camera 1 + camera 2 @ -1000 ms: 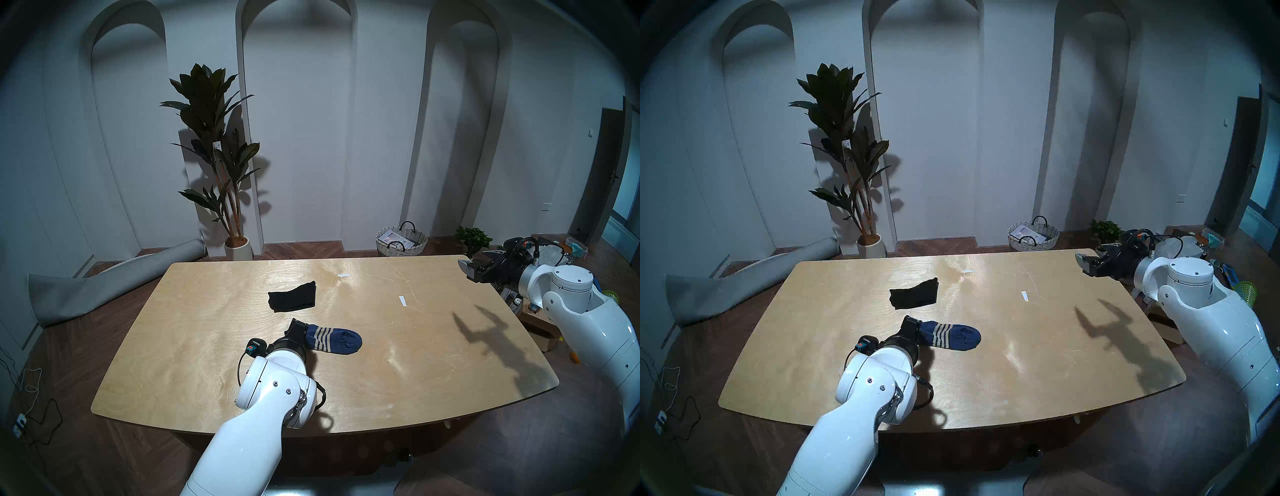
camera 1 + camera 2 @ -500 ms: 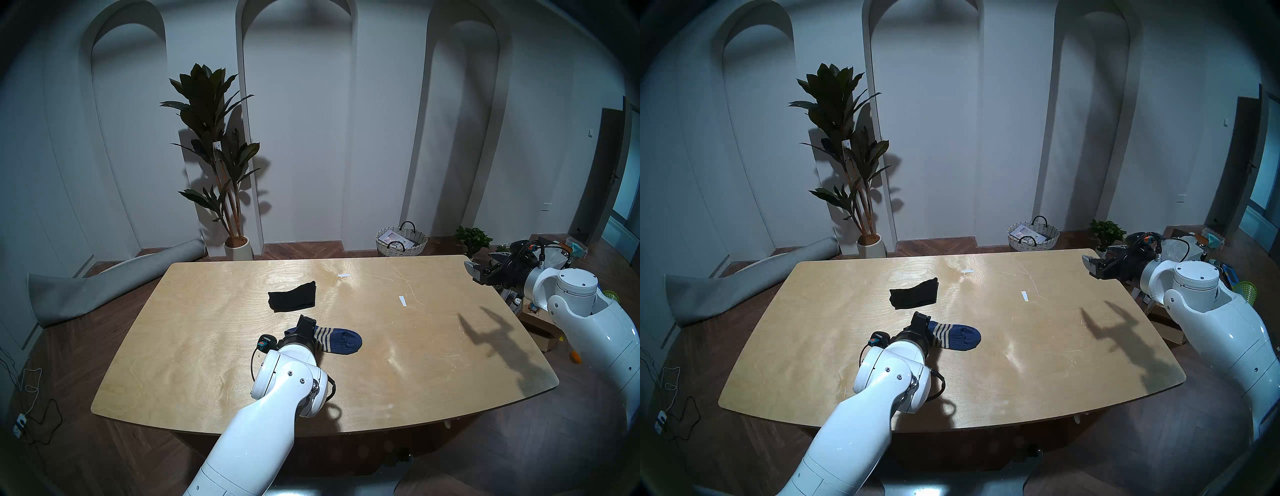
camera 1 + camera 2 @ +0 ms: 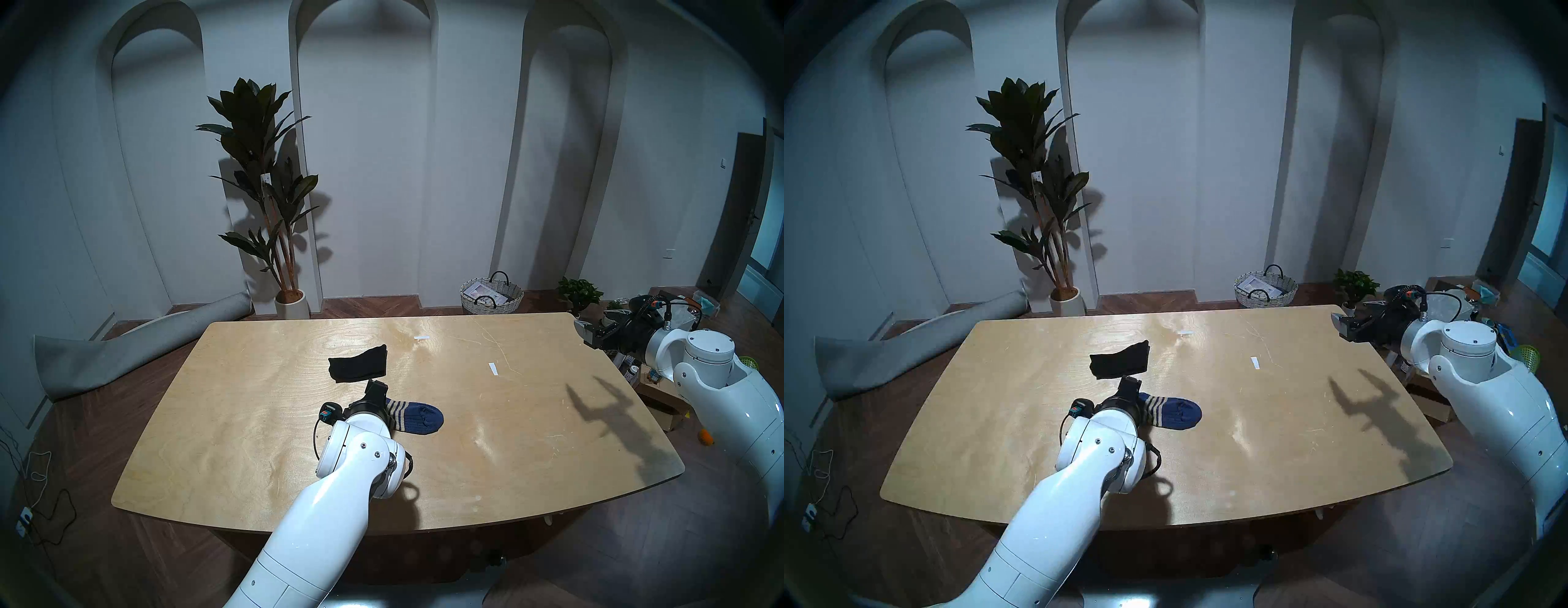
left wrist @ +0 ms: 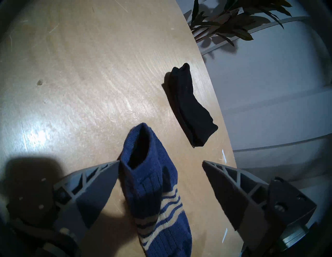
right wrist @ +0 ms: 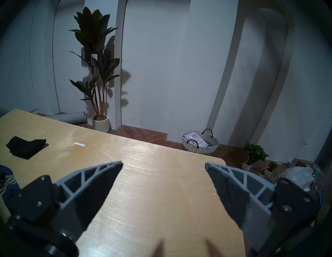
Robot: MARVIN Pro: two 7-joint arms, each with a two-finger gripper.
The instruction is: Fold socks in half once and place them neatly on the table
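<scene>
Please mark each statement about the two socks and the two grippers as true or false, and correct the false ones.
1. The black sock lies on the table. True.
2. The left gripper is shut on the black sock. False: its jaws stand open around the blue sock's cuff.
3. The right gripper is open and empty. True.
4. The blue sock is plain. False: it has tan stripes.
5. The socks overlap. False: they lie apart.
</scene>
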